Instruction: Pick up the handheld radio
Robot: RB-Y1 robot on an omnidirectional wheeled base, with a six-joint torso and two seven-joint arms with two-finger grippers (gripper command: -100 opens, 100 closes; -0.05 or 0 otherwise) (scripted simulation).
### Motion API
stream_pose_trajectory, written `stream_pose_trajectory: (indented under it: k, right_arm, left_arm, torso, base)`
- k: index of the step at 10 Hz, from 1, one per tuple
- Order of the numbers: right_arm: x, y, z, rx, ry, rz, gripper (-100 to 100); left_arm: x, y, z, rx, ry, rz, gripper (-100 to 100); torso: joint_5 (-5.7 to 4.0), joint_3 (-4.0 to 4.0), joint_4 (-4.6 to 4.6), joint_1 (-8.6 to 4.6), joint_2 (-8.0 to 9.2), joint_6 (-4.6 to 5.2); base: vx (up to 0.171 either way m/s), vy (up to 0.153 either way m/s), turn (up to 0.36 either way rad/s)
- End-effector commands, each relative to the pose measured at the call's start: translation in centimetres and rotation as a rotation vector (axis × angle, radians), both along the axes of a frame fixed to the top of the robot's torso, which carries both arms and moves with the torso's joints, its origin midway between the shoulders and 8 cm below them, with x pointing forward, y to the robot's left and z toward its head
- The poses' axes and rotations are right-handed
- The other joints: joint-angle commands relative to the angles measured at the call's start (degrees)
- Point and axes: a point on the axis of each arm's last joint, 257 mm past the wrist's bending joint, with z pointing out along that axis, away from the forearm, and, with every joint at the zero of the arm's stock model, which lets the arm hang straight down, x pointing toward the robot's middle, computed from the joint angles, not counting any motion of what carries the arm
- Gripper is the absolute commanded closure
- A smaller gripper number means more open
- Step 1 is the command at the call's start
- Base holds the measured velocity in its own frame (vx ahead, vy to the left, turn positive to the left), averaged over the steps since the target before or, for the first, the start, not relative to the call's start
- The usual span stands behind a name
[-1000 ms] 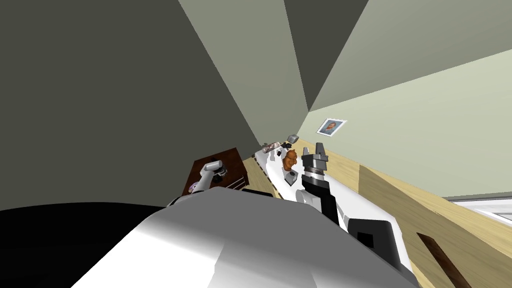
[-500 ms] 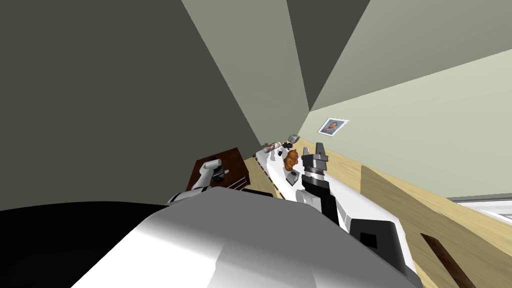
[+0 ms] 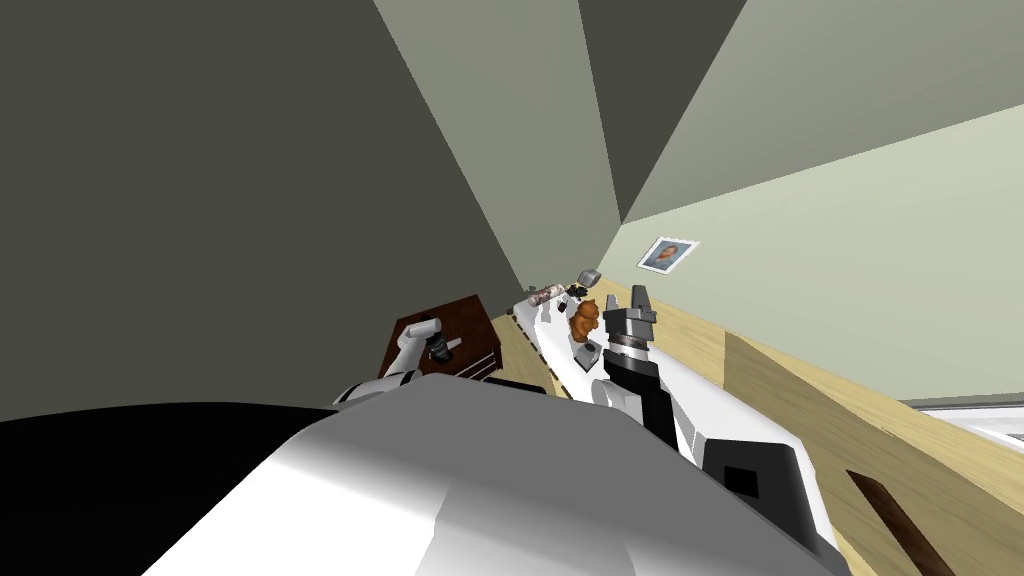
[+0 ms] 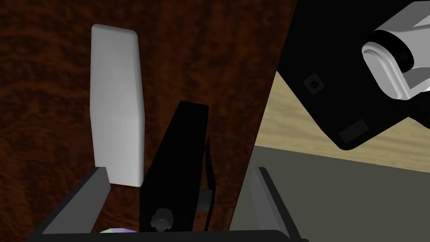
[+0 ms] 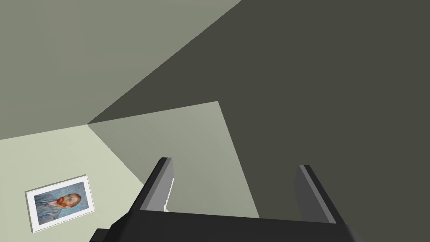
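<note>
The handheld radio [image 4: 180,138] is a black slab with a small knob, lying on a dark brown wooden nightstand [image 4: 50,63]. My left gripper [image 4: 179,171] hangs just over it, open. The radio lies between the two fingers, neither of them touching it. In the head view the left gripper [image 3: 440,350] is low over the nightstand [image 3: 470,315], to the left of my chest. My right gripper [image 3: 636,300] is raised in front of me, open and empty; its fingers [image 5: 161,180] stand wide apart.
A white flat slab [image 4: 115,109] lies on the nightstand beside the radio, close to one finger. The nightstand's edge drops to a light wood floor [image 4: 294,126]. A long white shelf [image 3: 545,335] to the right carries a brown teddy bear [image 3: 583,318] and several small items.
My left arm has come down and slightly to the right over the nightstand, bringing the gripper lower. The right arm has stayed still. The head camera has shifted a little.
</note>
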Motion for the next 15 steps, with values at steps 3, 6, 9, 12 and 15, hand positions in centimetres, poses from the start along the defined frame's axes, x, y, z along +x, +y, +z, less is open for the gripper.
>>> stream_pose_trajectory:
  k: [3, 6, 9, 12, 15]
  right_arm:
    - [0.0, 0.0, 0.0, 0.0, 0.0, 0.0, 0]
    - [0.0, 0.0, 0.0, 0.0, 0.0, 0.0, 0]
    - [0.0, 0.0, 0.0, 0.0, 0.0, 0.0, 0]
    - [0.0, 0.0, 0.0, 0.0, 0.0, 0.0, 0]
    - [0.0, 0.0, 0.0, 0.0, 0.0, 0.0, 0]
  left_arm:
    - [-0.7, -0.7, -1.9, 0.002, 0.0, -0.006, -100]
    - [-0.6, -0.5, -1.7, 0.002, 0.0, -0.005, 100]
    - [-0.6, -0.6, -1.7, -0.001, 0.0, -0.004, 100]
    - [-0.1, -0.1, -0.3, 0.001, -0.002, -0.001, 100]
    - [0.1, 0.0, -0.2, 0.001, -0.002, 0.0, 0]
  torso:
    - [0.0, -0.05, -0.02, 0.02, -0.09, 0.01]
    - [-0.01, 0.0, 0.0, -0.04, 0.01, 0.01]
    - [0.0, -0.01, -0.02, 0.01, 0.02, 0.0]
    - [-0.03, 0.04, 0.01, 0.0, 0.08, 0.0]
    - [-0.04, 0.08, 0.03, -0.05, 0.14, -0.01]
  base:
    - [0.037, 0.017, 0.014]
    - [0.005, 0.002, 0.001]
    - [0.0, 0.0, 0.0]
    - [-0.023, -0.009, -0.014]
    - [-0.021, -0.01, -0.007]
